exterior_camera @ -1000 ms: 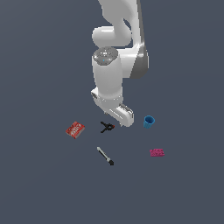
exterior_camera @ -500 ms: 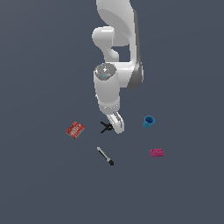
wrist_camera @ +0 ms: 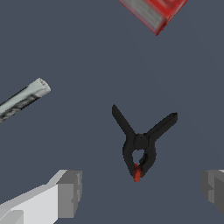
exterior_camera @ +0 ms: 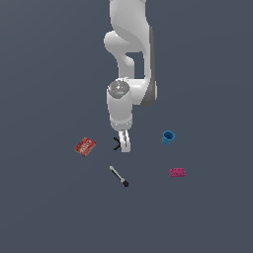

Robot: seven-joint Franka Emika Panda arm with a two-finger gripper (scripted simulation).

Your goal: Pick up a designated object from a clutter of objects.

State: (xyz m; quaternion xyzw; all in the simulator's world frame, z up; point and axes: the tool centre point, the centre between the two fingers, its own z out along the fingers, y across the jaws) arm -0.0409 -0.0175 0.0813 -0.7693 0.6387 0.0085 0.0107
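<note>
Plain dark grey worktop. Pincer was open, empty, poised above the black spring clamp, which lay between the fingers. Approach step; next likely: descend straight, close across clamp body.
</note>
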